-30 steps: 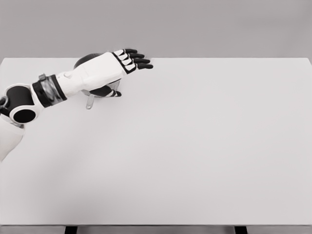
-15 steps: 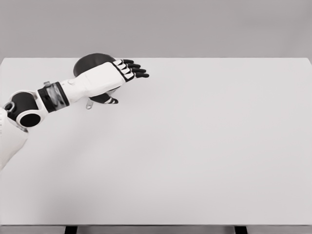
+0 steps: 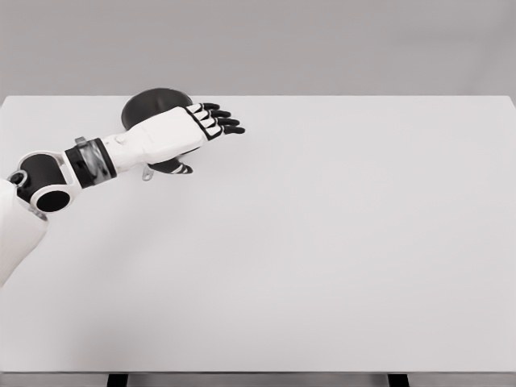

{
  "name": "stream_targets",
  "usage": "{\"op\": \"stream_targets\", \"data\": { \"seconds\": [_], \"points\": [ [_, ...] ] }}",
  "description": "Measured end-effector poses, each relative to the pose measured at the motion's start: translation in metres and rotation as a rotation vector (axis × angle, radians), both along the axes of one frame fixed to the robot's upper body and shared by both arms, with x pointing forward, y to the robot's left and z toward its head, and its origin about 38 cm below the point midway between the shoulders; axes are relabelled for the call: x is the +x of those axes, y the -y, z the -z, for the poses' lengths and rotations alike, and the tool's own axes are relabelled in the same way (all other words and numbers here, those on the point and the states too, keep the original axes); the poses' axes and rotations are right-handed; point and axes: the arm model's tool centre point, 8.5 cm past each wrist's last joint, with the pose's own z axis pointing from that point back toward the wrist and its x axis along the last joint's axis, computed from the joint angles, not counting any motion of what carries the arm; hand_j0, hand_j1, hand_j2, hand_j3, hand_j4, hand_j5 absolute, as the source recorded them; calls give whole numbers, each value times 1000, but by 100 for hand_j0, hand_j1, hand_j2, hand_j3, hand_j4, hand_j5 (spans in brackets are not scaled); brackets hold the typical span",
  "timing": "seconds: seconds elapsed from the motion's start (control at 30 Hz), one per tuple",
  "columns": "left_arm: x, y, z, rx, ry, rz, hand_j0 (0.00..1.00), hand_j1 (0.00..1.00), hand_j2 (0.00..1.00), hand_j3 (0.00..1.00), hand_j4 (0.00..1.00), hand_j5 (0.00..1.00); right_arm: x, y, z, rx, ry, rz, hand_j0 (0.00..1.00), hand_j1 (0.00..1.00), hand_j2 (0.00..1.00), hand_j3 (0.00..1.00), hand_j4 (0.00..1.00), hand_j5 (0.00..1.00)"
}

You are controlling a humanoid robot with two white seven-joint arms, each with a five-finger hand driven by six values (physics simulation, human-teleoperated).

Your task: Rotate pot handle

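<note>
One arm at work: left arm enters from the lower left and reaches to the far left part of the bench [image 3: 322, 242]; no right arm shows anywhere in the head view.
Pot: dark round pot [image 3: 149, 105] sits at the far left of the bench, close to the far edge; only its far upper arc is visible, the rest lies behind the forearm and hand.
Pot handle: a small grey tip [image 3: 147, 173] pokes out below the wrist on the near side of the pot; I take it for the end of the handle, pointing toward the near left. Most of its length is hidden.
Left robot hand: left robot hand [image 3: 173, 133] lies across the pot's near right side, palm down; four dark fingers [image 3: 226, 123] stretch out flat to the right past the pot, uncurled.
Thumb: dark thumb [image 3: 179, 168] tucks under the palm near the handle.
Grip: fingers extended and holding nothing that I can see; contact between thumb or palm and the handle cannot be told, as the hand covers that spot.
Progress, judged: mid-task at best. The hand is placed at the handle, seemingly to sweep it rather than grasp it.
Left to do, judged: swing the handle to its target heading, which nothing here shows, then lift the hand clear.
</note>
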Motion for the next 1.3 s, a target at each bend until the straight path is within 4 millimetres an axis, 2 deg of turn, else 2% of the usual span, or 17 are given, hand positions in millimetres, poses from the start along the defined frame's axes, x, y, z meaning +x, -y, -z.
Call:
{"op": "stream_targets", "data": {
  "seconds": [0.6, 0.67, 1.03, 1.3],
  "points": [
    [2, -11, 10, 8, -25, -29, 100, 100, 100, 100, 100, 100, 0, 0, 0, 0, 0, 0, 100, 100, 100, 100, 100, 100],
    [0, -14, 16, 10, -39, -36, 100, 100, 100, 100, 100, 100, 0, 0, 0, 0, 0, 0, 100, 100, 100, 100, 100, 100],
    [3, -39, 7, 27, -19, -82, 100, 100, 100, 100, 100, 100, 0, 0, 0, 0, 0, 0, 100, 100, 100, 100, 100, 100],
    [4, -58, 7, 48, -25, -119, 100, 100, 100, 100, 100, 100, 0, 0, 0, 0, 0, 0, 100, 100, 100, 100, 100, 100]
  ]
}}
